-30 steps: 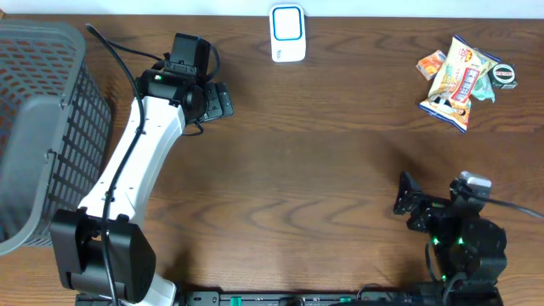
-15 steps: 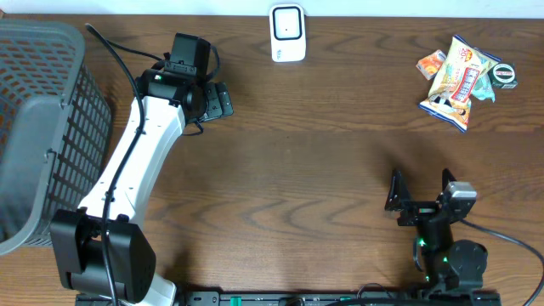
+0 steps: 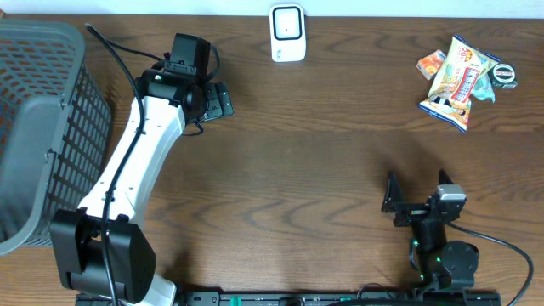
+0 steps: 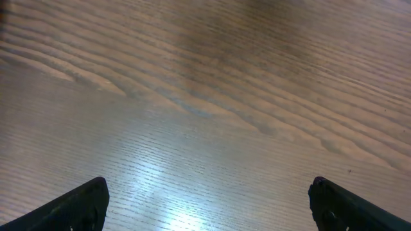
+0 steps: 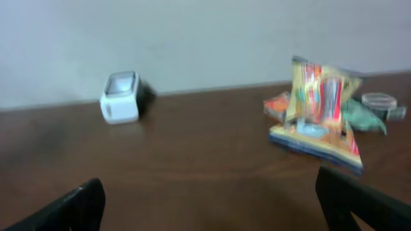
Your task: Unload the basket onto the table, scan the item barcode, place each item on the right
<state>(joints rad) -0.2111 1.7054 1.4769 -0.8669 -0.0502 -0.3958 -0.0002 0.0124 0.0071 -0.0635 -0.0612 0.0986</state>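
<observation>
A white barcode scanner [image 3: 287,32] stands at the table's far edge; the right wrist view shows the scanner [image 5: 120,97] ahead on the left. A colourful snack bag [image 3: 459,78] lies at the far right, and the bag [image 5: 321,109] appears blurred ahead on the right. No barcode shows on it. My left gripper [image 3: 218,100] hangs open over bare wood left of the scanner, its fingertips [image 4: 83,205] wide apart. At the near right my right gripper [image 3: 416,197] is open and empty, pointing toward the far edge, with dark fingertips [image 5: 80,205] at the frame's corners.
A small orange packet [image 3: 431,64], a green wrapper [image 3: 486,92] and a tape roll [image 3: 506,75] lie around the snack bag. A grey mesh basket [image 3: 38,127] fills the left side. The left arm [image 3: 127,170] reaches diagonally across the left half.
My right arm has lowered a little and shifted slightly left, its gripper turning to face the far edge. The left arm has not moved.
</observation>
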